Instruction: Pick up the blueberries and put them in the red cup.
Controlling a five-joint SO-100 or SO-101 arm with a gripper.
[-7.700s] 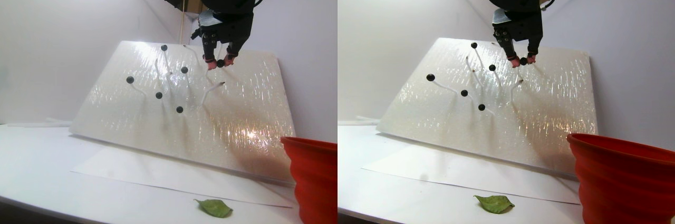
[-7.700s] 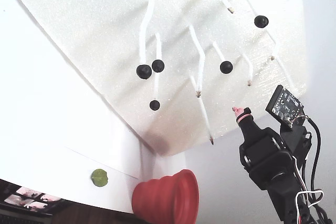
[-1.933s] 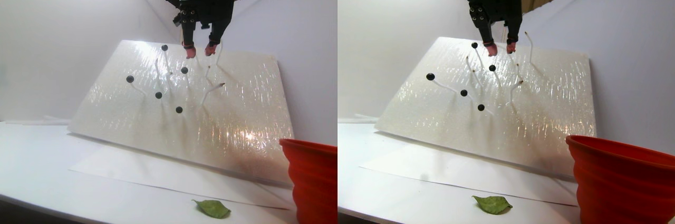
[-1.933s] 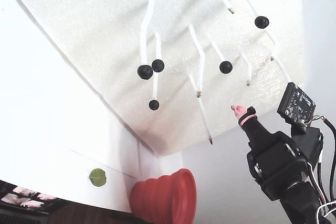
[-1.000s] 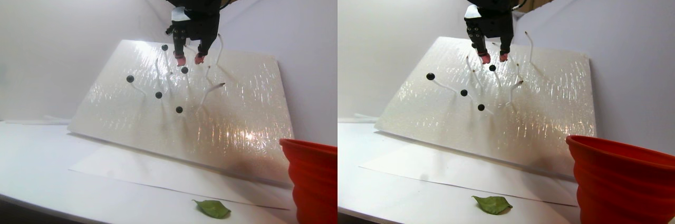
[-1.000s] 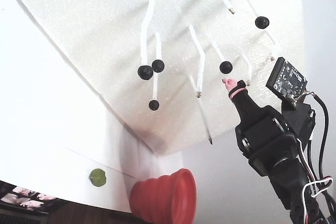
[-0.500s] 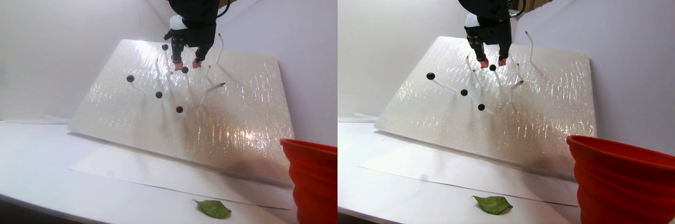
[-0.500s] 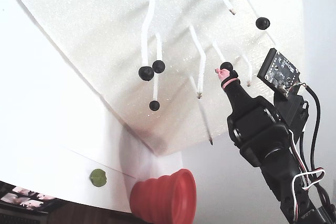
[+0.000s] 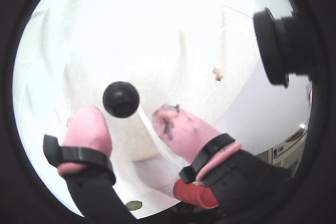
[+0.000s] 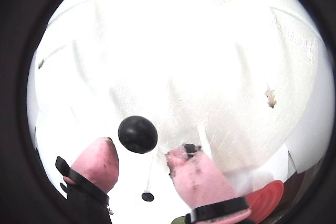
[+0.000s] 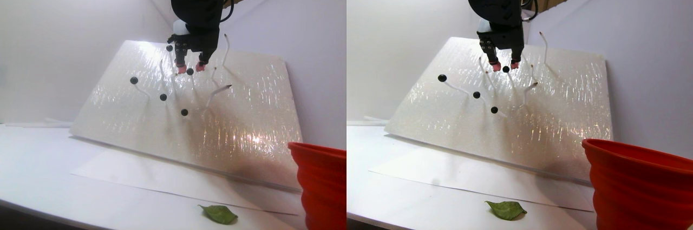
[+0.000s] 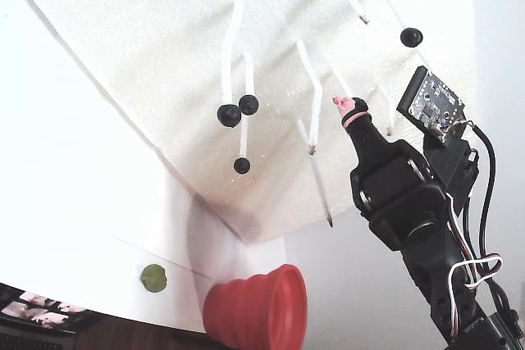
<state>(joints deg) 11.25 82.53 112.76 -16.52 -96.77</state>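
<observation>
From my station I record the pincer [image 9: 126,121] standing apart, its two pink-capped fingertips [image 9: 86,127] flanking one berry [image 9: 121,99] that sits on a white stem; in both wrist views the berry lies in the gap just ahead of the tips, and I cannot confirm contact with either one. The other wrist view shows the same berry [image 10: 137,134] between the tips, the right-hand tip smudged dark, with a further small berry [image 10: 148,196] lower down. In the stereo pair view the pincer [image 11: 189,69] hangs from the black arm [image 11: 197,8] over the upper part of the tilted white foam board [image 11: 243,116], with the targeted berry [image 11: 190,71] just beside the tips. The remaining blueberries [image 11: 163,97] stand on their stems across the left half of that board, well apart from one another. In the fixed view I count three berries clustered near the board's centre [image 12: 230,115] and one near its far corner [image 12: 411,37], while the arm covers the one at the pincer [image 12: 339,102]. The red cup [image 12: 258,307] stands on the bench [image 11: 38,181] off the lower corner of the board, well apart from the pincer, and I cannot see inside it. A green leaf [image 11: 219,214] lies on the bench near the cup.
</observation>
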